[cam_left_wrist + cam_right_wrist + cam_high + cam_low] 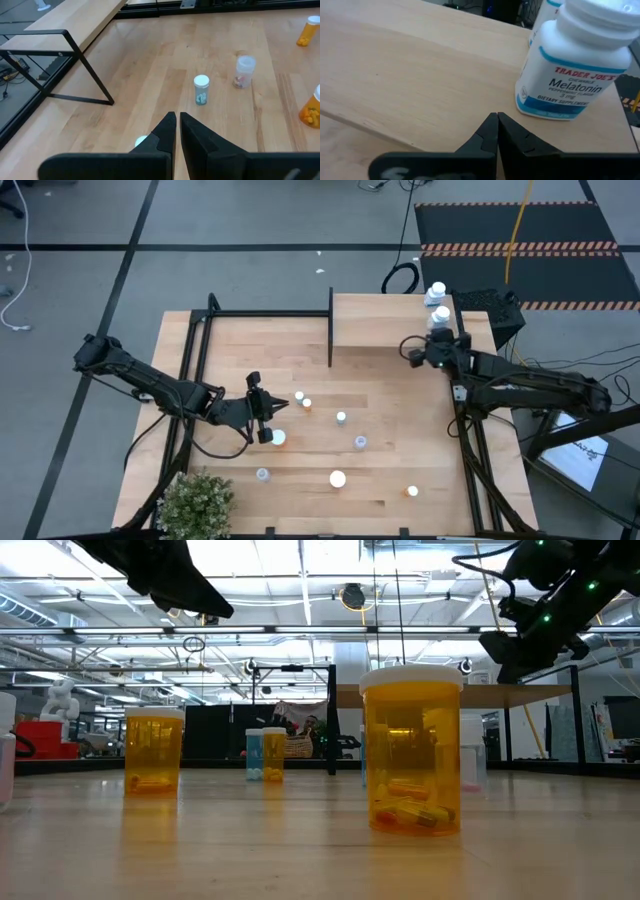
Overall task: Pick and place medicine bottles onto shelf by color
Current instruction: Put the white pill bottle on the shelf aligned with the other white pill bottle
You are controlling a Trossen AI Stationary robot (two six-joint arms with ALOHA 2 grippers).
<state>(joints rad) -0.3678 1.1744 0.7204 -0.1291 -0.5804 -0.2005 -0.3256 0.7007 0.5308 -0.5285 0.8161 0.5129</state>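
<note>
Medicine bottles (337, 478): light, rigid, smooth plastic; likely slippery. Best gripped across the body, under the cap. Left hand (176, 131), right hand (496, 130): fingers together, empty.

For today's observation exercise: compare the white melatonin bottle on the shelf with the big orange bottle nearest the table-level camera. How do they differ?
The melatonin bottle is opaque white with a blue band and a printed label; the orange bottle is see-through with no label showing. The melatonin bottle's contents are hidden; capsules show inside the orange bottle. The melatonin bottle stands on the shelf; the orange bottle stands on the table. Both stand upright with white caps.
</note>
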